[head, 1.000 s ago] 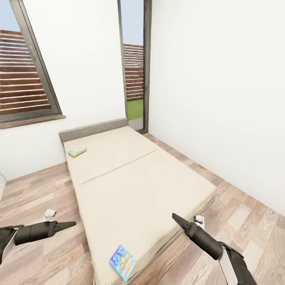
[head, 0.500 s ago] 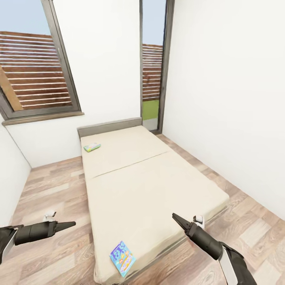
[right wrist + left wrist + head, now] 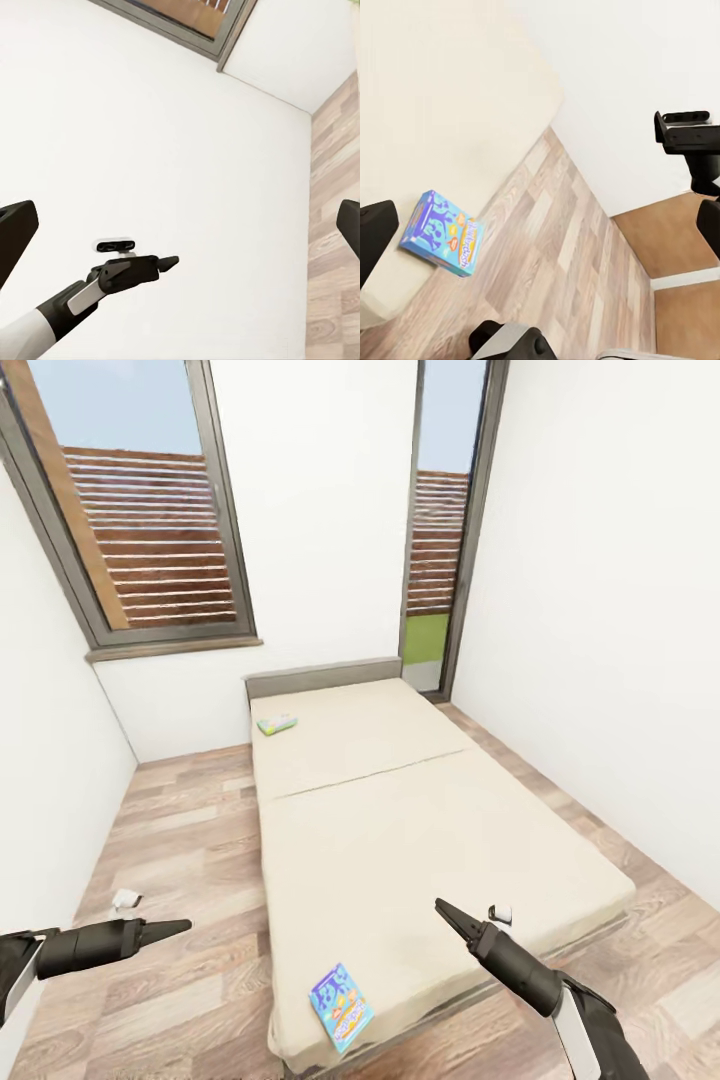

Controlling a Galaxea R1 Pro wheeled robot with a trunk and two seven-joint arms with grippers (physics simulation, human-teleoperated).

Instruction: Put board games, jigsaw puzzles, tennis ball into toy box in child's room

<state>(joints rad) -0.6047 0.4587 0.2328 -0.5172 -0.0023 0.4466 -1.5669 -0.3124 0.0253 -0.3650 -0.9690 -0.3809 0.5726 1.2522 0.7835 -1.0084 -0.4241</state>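
Note:
A low bed (image 3: 420, 830) with a cream mattress lies ahead in the head view. A light-blue cartoon board game (image 3: 341, 1006) lies flat at the mattress's near corner, between my two arms; the left wrist view has it too (image 3: 442, 234). A second, greenish board game (image 3: 277, 725) rests near the headboard on the left side. My left gripper (image 3: 170, 930) hovers over the floor left of the bed. Over the mattress's near end hangs my right gripper (image 3: 447, 913). Both are open and hold nothing. The table, toy box, jigsaw puzzles and tennis ball are out of view.
A white wall (image 3: 50, 760) stands close on the left and another (image 3: 620, 660) on the right. A strip of wood-plank floor (image 3: 190, 840) runs along the bed's left side. A window (image 3: 140, 530) and a tall glass door (image 3: 440, 560) are behind the headboard.
The whole picture has shifted: the camera turned left, so the bed sits further right and the left wall has come into view. Both arms keep the same pose.

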